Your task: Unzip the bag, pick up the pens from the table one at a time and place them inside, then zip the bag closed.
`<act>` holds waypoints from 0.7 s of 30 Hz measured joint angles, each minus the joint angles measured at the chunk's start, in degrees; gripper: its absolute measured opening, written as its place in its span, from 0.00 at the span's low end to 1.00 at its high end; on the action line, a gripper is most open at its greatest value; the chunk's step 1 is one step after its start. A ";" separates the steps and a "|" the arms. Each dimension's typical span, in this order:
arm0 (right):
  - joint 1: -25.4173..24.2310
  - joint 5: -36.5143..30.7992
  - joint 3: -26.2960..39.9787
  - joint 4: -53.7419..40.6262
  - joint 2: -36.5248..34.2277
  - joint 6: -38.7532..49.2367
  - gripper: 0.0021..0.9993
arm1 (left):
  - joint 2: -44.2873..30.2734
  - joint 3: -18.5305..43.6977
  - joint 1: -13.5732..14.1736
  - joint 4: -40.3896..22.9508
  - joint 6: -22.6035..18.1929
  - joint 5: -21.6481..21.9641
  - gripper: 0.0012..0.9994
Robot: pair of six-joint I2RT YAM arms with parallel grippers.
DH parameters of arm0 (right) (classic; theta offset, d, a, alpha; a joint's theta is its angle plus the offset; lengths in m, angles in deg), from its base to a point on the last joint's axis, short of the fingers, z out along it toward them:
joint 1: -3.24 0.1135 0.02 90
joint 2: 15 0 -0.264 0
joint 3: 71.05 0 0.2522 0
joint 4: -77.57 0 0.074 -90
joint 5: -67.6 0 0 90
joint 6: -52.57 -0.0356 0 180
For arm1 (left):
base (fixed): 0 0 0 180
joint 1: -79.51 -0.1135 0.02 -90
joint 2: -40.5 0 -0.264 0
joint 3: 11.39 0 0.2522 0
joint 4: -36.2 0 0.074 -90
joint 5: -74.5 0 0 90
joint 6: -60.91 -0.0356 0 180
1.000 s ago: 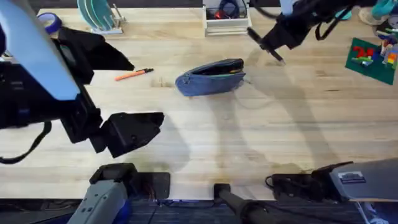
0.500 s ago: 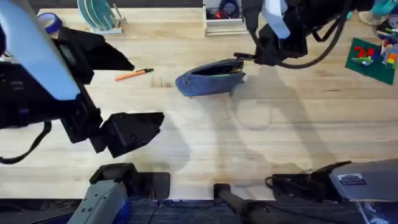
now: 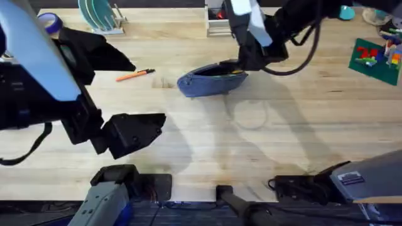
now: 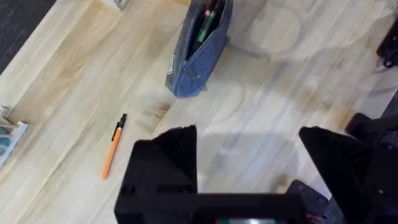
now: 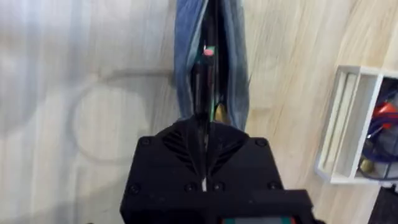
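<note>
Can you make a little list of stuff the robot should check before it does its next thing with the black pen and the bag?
1. Bag unzipped, mouth gaping: ok.
2. Right gripper shut on the black pen: ok.
3. Black pen lined up over the bag's opening, tip pointing in: ok, seen from the right wrist.
4. Pen already resting on the bottom of the bag: cannot tell.
5. Orange pen lying on the table, apart from the bag: ok, it is next.
6. Left gripper open and holding nothing, well off from the bag: ok.
</note>
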 joint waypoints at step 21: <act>2.69 4.50 0.00 7.14 -5.66 0.21 0.04 | 0.00 0.00 0.00 0.01 0.00 0.00 0.99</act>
